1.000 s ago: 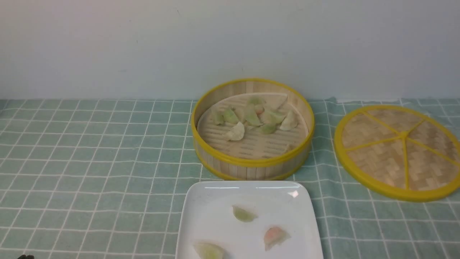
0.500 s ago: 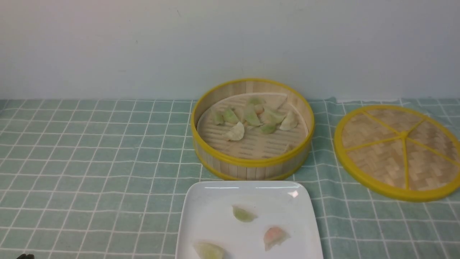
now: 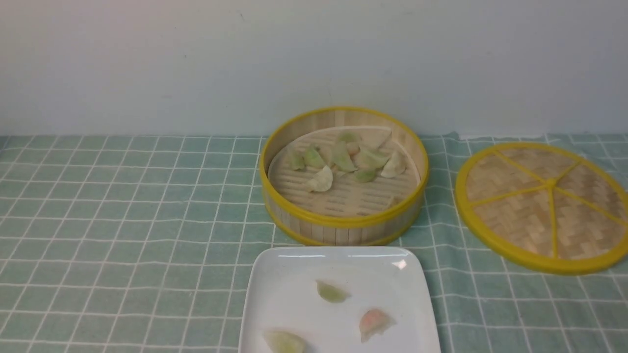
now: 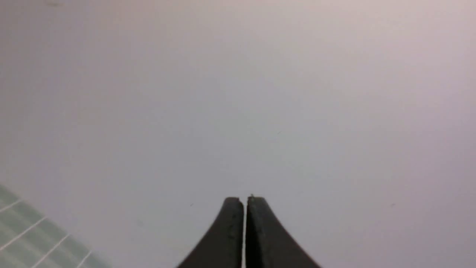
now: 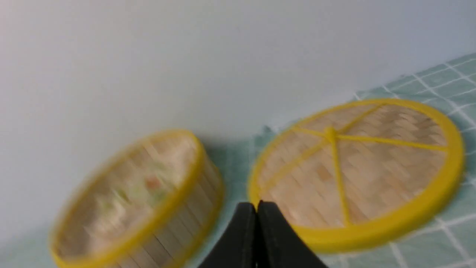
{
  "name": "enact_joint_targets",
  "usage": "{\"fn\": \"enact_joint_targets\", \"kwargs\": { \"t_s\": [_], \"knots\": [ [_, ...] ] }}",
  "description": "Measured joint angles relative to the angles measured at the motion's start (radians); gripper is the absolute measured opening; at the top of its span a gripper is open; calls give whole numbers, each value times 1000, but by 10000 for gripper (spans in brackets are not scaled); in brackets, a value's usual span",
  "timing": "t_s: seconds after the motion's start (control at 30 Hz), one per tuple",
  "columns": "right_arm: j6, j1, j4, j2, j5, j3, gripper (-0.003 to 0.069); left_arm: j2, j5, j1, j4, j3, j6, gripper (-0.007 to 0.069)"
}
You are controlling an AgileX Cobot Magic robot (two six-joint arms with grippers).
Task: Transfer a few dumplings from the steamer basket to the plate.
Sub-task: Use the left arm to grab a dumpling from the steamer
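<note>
The steamer basket (image 3: pixel 343 223) stands at the table's middle back and holds several dumplings (image 3: pixel 343 162), pale green and cream-white. The white square plate (image 3: pixel 294 274) lies just in front of it with three dumplings: a green one (image 3: pixel 332 291), a pinkish-orange one (image 3: pixel 374 322) and a green one (image 3: pixel 284 341) at the picture's bottom edge. Neither gripper shows in the front view. My left gripper (image 4: pixel 244 201) is shut and empty, facing the pale wall. My right gripper (image 5: pixel 256 206) is shut and empty, facing the basket (image 5: pixel 148 208) and the lid.
The flat woven lid (image 3: pixel 544 206) with yellow spokes lies on the green checked cloth (image 3: pixel 122 220) to the right of the basket; it also shows in the right wrist view (image 5: pixel 357 171). A pale wall (image 3: pixel 196 59) rises behind the table.
A small dark tip at the front view's lower left corner has gone out of the picture. The basket, plate and dumplings have not moved.
</note>
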Motion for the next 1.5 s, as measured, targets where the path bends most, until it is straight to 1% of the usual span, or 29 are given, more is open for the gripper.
{"fn": "enact_joint_targets", "kwargs": {
  "t_s": [0.03,0.07,0.1,0.13,0.17,0.2,0.23,0.3,0.33,0.37,0.43,0.5,0.53,0.6,0.63,0.67,0.7,0.77,0.8,0.83,0.9,0.97,1.03,1.13,1.17,1.27,1.3,1.33,1.5],
  "knots": [
    [0,0,0,0,-10,0,-15,2,9,0,0,0,0,-6],
    [36,0,130,0,-88,0,-15,48,125,0,70,-137,-1,-6],
    [39,0,172,0,-122,0,-15,81,175,0,90,-182,-1,-6],
    [39,0,181,0,-128,0,-15,91,206,0,103,-212,-1,-6],
    [38,0,242,0,-162,0,-15,180,368,0,147,-320,1,-6],
    [38,0,274,0,-183,0,-15,245,479,0,167,-396,7,-6],
    [37,0,298,0,-202,0,-15,288,549,0,176,-455,12,-6],
    [34,0,349,0,-255,0,-15,470,821,0,195,-603,81,-6],
    [33,0,357,0,-261,-1,-15,517,880,0,196,-649,102,-6],
    [30,0,361,0,-237,-15,-15,626,990,0,197,-706,157,-6],
    [14,0,328,1,-137,-76,-15,765,1083,0,193,-774,235,-6],
    [-27,0,266,25,5,-180,-15,899,1139,0,176,-813,315,-6],
    [-38,0,251,36,36,-207,-15,943,1147,0,167,-826,333,-6],
    [-119,0,164,150,235,-378,-15,1106,1181,0,126,-875,430,-6],
    [-135,0,158,161,253,-407,-15,1106,1183,-1,122,-879,437,-6],
    [-167,0,138,207,323,-451,-15,1166,1195,-5,113,-899,469,-6],
    [-224,0,109,307,463,-563,-15,1250,1204,-25,110,-940,504,-6],
    [-301,0,84,422,612,-686,-15,1330,1208,-63,124,-999,534,-6],
    [-343,0,76,496,714,-748,-15,1378,1214,-94,134,-1041,544,-6],
    [-374,0,72,555,774,-794,-15,1415,1219,-121,141,-1078,547,-6],
    [-417,0,67,660,857,-862,-15,1491,1224,-170,144,-1153,552,-6],
    [-451,0,64,734,903,-914,-15,1564,1224,-207,147,-1247,558,-6],
    [-463,0,64,783,920,-938,-15,1632,1224,-235,164,-1313,571,-6],
    [-467,0,64,834,929,-950,-15,1749,1224,-283,232,-1442,601,13],
    [-467,0,64,843,933,-951,-15,1790,1224,-299,259,-1481,606,30],
    [-467,0,64,856,950,-951,-15,1908,1215,-340,320,-1586,604,118],
    [-467,0,64,856,950,-951,-15,1915,1214,-342,323,-1586,604,126],
    [-467,0,64,856,950,-951,-15,1982,1194,-358,340,-1645,594,206],
    [-456,0,64,856,971,-952,-15,2135,1113,-372,351,-1746,571,439]
  ]
}}
